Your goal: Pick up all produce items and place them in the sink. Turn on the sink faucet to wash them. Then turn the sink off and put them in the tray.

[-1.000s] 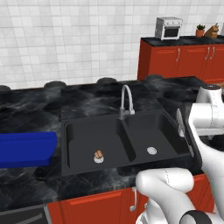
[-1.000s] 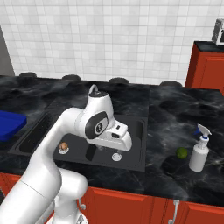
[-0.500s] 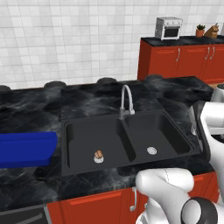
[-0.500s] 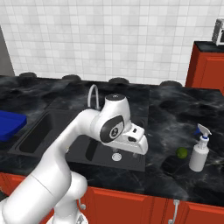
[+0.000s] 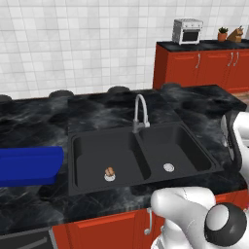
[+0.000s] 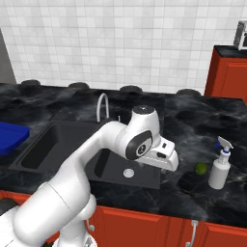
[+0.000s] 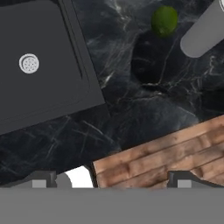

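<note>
Swinging rt across the sink [image 6: 43,144], the arm has moved from over the rt basin a sec ago to past the sink's rt rim now; in the rt base view the hand sits center-right of frame. In the left base view it has slid off toward the rt edge. The gripper [image 7: 111,181] is spread wide w/ nothing between the fingertips [image 7: 41,178], which show at the bottom of the hand view.

What that means, as I read it: one produce item is done w/ step one. The tan-brown lumpy piece [image 5: 110,171] lies in the left basin, on or right at its drain, lower center of the left base view. The arm now looks headed for the 2nd item, the dark green ball [image 6: 200,168]. It sits on the counter [image 6: 193,120] at center-right of the rt base view, just beside a white spray bottle [image 6: 219,169], apart from it. In the hand view the ball [image 7: 165,20] is at the upper rt, so the hand isn't over it yet. The bottle close by could get bumped on approach.

Faucet [image 5: 140,113] stands at the back between the basins, no water seen. The blue tray [image 5: 29,165] is at the left edge of the left base view, on the counter near the sink.

Surface: glossy black marble-look counter, matte black basins. Room: white tile wall, red cabinets [image 5: 194,65] upper rt, a toaster oven [image 5: 187,30] on top, wood floor in the lower hand view.
</note>
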